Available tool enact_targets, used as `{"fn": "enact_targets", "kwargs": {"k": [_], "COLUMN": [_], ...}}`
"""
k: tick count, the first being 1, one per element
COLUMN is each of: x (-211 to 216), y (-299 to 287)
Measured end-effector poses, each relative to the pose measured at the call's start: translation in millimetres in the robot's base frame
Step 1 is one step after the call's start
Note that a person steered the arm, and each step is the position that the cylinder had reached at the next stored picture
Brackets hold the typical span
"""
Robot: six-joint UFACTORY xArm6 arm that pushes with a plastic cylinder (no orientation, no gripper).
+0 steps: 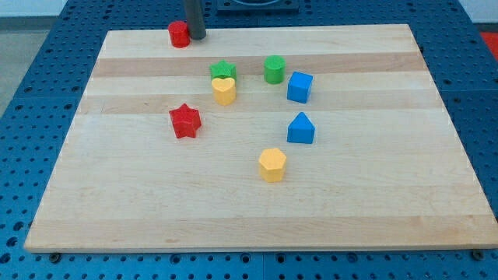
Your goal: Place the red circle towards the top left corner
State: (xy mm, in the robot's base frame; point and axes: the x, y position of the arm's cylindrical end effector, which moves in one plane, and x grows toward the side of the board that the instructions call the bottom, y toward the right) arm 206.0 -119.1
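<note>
The red circle (179, 33) stands at the board's top edge, left of the middle. My tip (195, 36) is right beside it on its right, touching or nearly touching it. The rod rises out of the view's top. The wooden board (117, 179) fills most of the view.
A red star (185, 120) lies left of centre. A green star (223, 70) touches a yellow heart (224, 90) below it. A green cylinder (274, 69), a blue cube (299, 86), a blue triangle (301, 128) and a yellow hexagon (272, 164) lie to the right.
</note>
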Motion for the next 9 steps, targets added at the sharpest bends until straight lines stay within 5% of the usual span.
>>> {"fn": "enact_targets", "kwargs": {"k": [9], "x": [-9.1], "y": [-90.8]}}
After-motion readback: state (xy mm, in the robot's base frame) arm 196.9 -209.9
